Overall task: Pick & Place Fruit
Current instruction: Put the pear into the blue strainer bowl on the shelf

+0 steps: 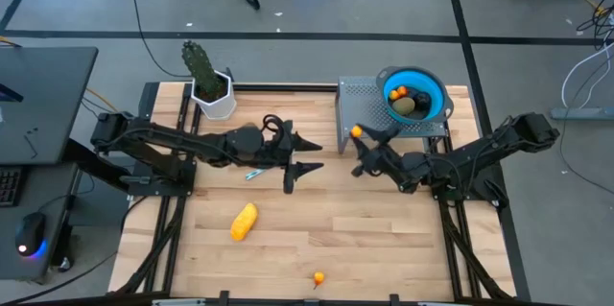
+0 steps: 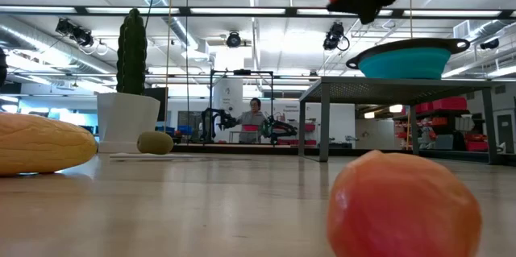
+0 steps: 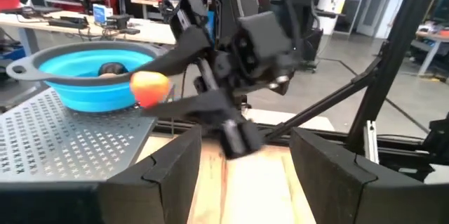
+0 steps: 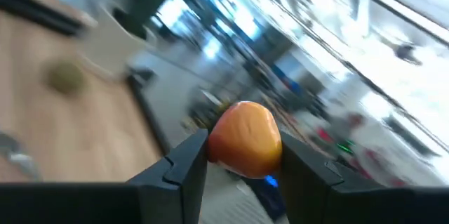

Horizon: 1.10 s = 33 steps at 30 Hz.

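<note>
My right gripper is shut on a small orange fruit and holds it in the air by the near-left corner of the metal stand. On the stand sits a blue bowl with a dark round fruit, an olive one and tiny orange pieces inside. My left gripper hovers open over the table's middle, nothing between its fingers, pointing at the right gripper. The yellow fruit and another small orange fruit rest on the wood. An olive oval lies by the white pot. My right gripper pinches the small orange fruit by its two opposite sides between its two fingers. The fingers lie about level and come from the table's right side. The fruit is lifted clear of the table and the stand.
A cactus in a white pot stands at the far left. A small knife lies beneath the left arm. The perforated stand with the bowl fills the far right; bare wood lies along the near edge.
</note>
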### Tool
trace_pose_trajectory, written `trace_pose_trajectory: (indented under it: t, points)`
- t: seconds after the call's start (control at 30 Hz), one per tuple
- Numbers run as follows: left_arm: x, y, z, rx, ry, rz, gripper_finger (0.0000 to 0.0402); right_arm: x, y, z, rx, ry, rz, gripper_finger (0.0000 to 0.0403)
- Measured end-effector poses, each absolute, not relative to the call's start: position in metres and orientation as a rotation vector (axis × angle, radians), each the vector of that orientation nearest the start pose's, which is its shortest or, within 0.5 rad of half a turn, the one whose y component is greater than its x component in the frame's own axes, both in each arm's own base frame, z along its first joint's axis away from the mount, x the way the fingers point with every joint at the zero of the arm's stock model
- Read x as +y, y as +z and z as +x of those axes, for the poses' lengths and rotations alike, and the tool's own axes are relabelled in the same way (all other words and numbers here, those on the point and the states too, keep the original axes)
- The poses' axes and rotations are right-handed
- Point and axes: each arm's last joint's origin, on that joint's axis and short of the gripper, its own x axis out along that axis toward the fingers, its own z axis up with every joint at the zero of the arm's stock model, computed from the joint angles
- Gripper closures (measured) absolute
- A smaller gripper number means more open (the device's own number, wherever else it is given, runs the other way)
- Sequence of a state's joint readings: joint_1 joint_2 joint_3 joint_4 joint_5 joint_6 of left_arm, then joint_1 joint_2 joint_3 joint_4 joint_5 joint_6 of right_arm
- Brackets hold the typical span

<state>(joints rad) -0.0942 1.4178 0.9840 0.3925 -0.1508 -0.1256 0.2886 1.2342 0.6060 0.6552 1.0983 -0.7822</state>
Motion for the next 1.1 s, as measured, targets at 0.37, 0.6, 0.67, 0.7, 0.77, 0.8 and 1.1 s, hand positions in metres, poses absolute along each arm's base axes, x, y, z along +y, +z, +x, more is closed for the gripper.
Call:
trace_pose_trajectory:
  t: [0.37, 0.6, 0.67, 0.7, 0.77, 0.8, 1.1]
  points:
    - [-0.026, 0.310, 0.324, 0.042, 0.088, -0.113, 0.0177, -0.022, 0.276, 0.233, 0.435, -1.126, -0.718, 0.0242]
    - [-0.026, 0.308, 0.324, 0.057, 0.090, -0.106, 0.0177, -0.047, 0.300, 0.200, 0.378, -1.245, -0.617, 0.0240]
    - [-0.026, 0.308, 0.324, 0.057, 0.090, -0.106, 0.0177, -0.051, 0.301, 0.191, 0.369, -1.247, -0.575, 0.0240]
    - [-0.026, 0.308, 0.324, 0.057, 0.090, -0.106, 0.0177, -0.052, 0.301, 0.187, 0.365, -1.238, -0.552, 0.0240]
    - [-0.026, 0.308, 0.324, 0.057, 0.092, -0.106, 0.0177, -0.054, 0.298, 0.179, 0.358, -1.197, -0.503, 0.0240]
    - [-0.026, 0.308, 0.324, 0.056, 0.095, -0.108, 0.0177, -0.055, 0.297, 0.175, 0.355, -1.175, -0.474, 0.0240]
    - [-0.026, 0.308, 0.324, 0.056, 0.098, -0.109, 0.0177, -0.061, 0.296, 0.142, 0.294, -1.131, -0.246, 0.0239]
